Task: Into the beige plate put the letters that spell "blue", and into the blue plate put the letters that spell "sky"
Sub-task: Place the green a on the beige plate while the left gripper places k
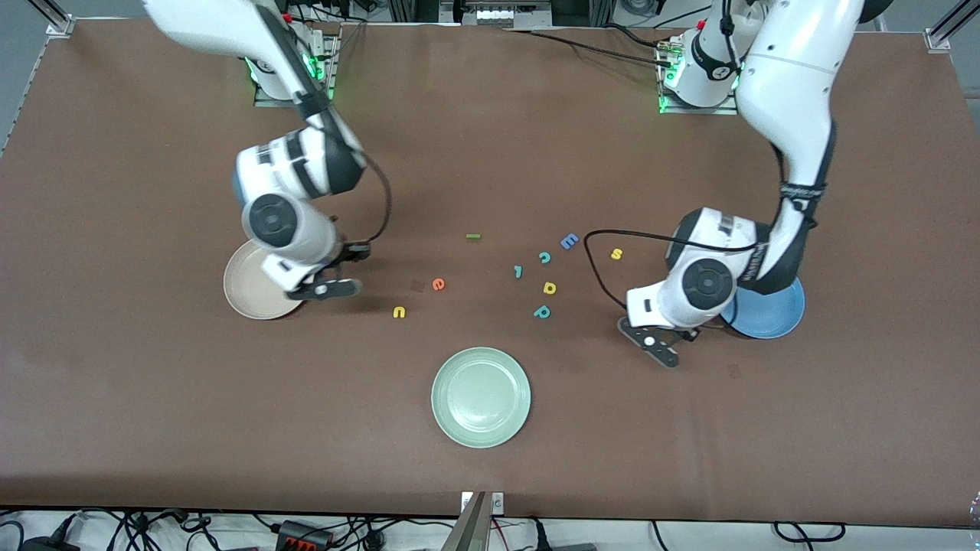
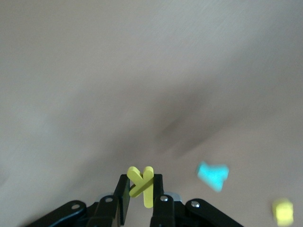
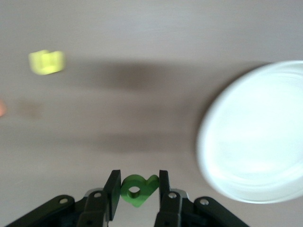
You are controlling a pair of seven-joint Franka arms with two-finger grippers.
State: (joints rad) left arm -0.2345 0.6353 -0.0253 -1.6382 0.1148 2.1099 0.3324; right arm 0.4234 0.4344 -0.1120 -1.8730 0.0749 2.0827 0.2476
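Left gripper (image 2: 140,189) pinches the yellow "k" (image 2: 141,185) beside the blue plate (image 1: 769,310); right gripper (image 3: 136,189) clamps the green "b" (image 3: 138,188) at the beige plate (image 1: 249,287) rim; each should centre over its plate and release low.

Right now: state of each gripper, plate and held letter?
left gripper: shut on yellow k, beside blue plate
right gripper: shut on green b, beside beige plate
blue plate: no letters seen, part hidden
beige plate: no letters seen, part hidden
pale green plate: empty
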